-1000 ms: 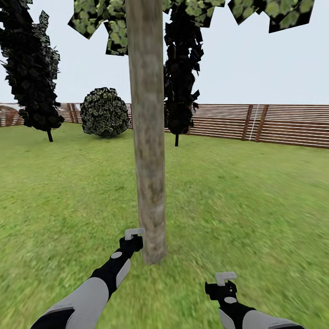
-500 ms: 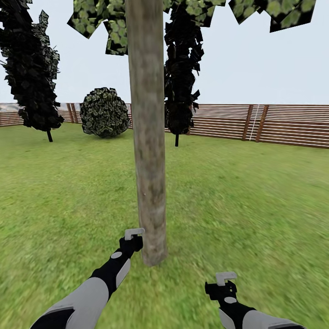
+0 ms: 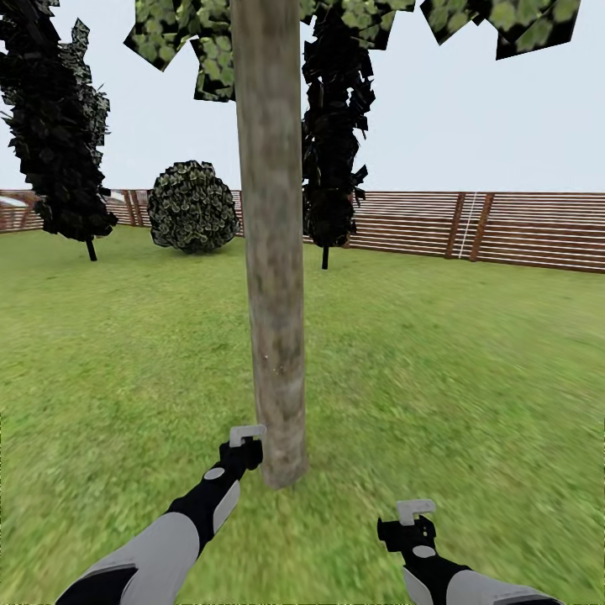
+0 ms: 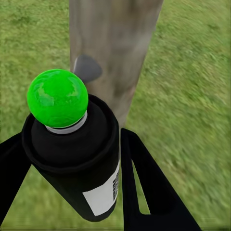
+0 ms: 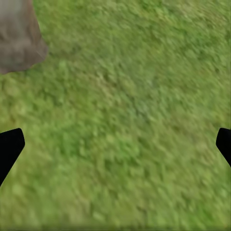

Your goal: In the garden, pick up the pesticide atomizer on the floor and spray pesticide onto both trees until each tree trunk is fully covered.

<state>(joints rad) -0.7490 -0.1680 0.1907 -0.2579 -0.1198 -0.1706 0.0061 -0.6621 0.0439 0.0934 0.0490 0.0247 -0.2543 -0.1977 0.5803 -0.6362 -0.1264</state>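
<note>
Almost nothing has shifted since the earlier frames: the left arm has crept a touch lower, and the camera's outlook is the same.

In the left wrist view, the pesticide atomizer [image 4: 79, 163], a black bottle with a white label and a bright green ball at its top, sits clamped between the dark fingers [image 4: 154, 187] of the left gripper [image 4: 72, 159]. It points at the tree trunk [image 4: 113, 48], which rises just beyond it at the top centre of that frame. A small grey patch [image 4: 86, 67] shows on the bark above the green ball.

In the head view the trunk [image 3: 270, 252] runs down the middle of the frame to the grass, with the left gripper [image 3: 244, 441] just beside its lower left edge. The right gripper [image 3: 412, 525] hangs low at the lower right, well apart from the trunk, over bare lawn [image 3: 470, 378]. Its wrist view shows both fingertips [image 5: 9, 149] at opposite edges of the frame, spread wide with nothing between them, and the trunk's foot [image 5: 19, 38] at the upper left.

Open grass lies all round the trunk. A round bush [image 3: 193, 206] and two dark cypresses [image 3: 59, 126] stand far off before the slatted fence [image 3: 504, 227].
</note>
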